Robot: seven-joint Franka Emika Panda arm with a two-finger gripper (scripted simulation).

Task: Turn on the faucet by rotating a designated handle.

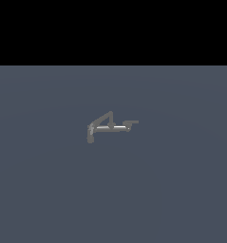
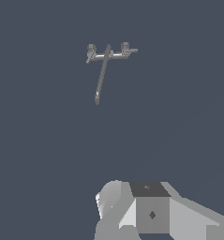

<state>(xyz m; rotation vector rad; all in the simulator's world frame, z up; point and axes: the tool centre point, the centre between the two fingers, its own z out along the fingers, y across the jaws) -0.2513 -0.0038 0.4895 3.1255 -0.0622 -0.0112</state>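
Faucet (image 1: 108, 126) alone mid-floor (image 1: 48, 190), spout toward exterior view's left, handle (image 1: 130, 123) at right end. Gripper (image 2: 132, 211) well apart from faucet (image 2: 104, 61); finger spread: cannot tell, tips hidden.

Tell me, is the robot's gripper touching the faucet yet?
Apart. In the wrist view the gripper sits at the picture's edge with a wide stretch of bare floor between it and the faucet. The exterior view shows the faucet alone, no gripper near it.

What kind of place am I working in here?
Most likely a bare simulated test scene, not a real kitchen or bathroom: a flat grey floor, a black void behind it, and one tiny faucet standing alone with no sink or wall.
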